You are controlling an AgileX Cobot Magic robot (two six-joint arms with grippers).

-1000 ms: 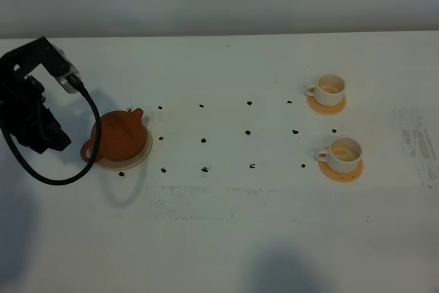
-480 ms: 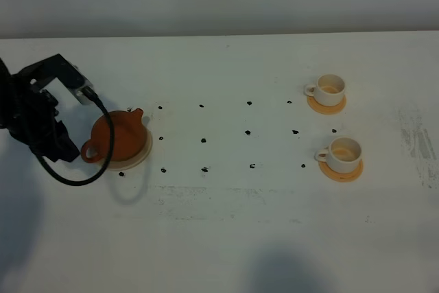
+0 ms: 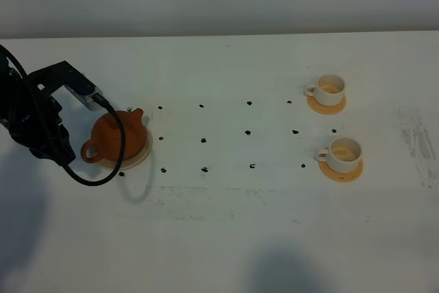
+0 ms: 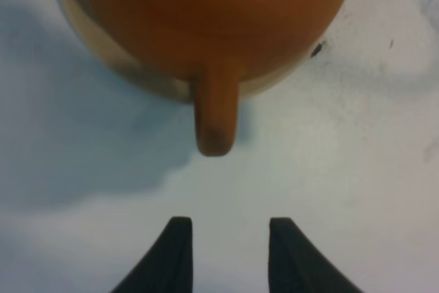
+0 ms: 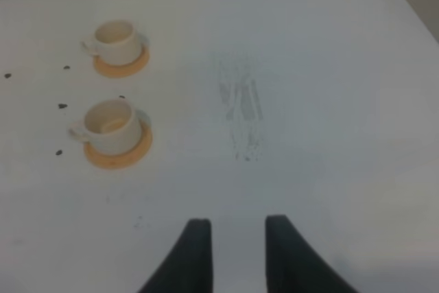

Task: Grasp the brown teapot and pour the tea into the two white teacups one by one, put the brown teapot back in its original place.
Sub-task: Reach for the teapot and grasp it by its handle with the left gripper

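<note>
Teacups (image 3: pixel 331 88) tan inside, on orange coasters (image 3: pixel 326 108)

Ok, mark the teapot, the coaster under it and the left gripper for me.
teapot (image 3: pixel 108 134), high view, on its round body.
coaster (image 4: pixel 137 75), left wrist view, on the rim showing beneath the teapot.
left gripper (image 4: pixel 230 223), left wrist view, midway between its fingertips.

The brown teapot (image 3: pixel 106 138) sits on its beige coaster (image 3: pixel 144 153) — left arm (image 3: pixel 34 125) just beside. Two white teacups (image 3: pixel 330 88) (image 3: pixel 344 150) stand well apart across the counter (image 3: pixel 226 238).
</note>
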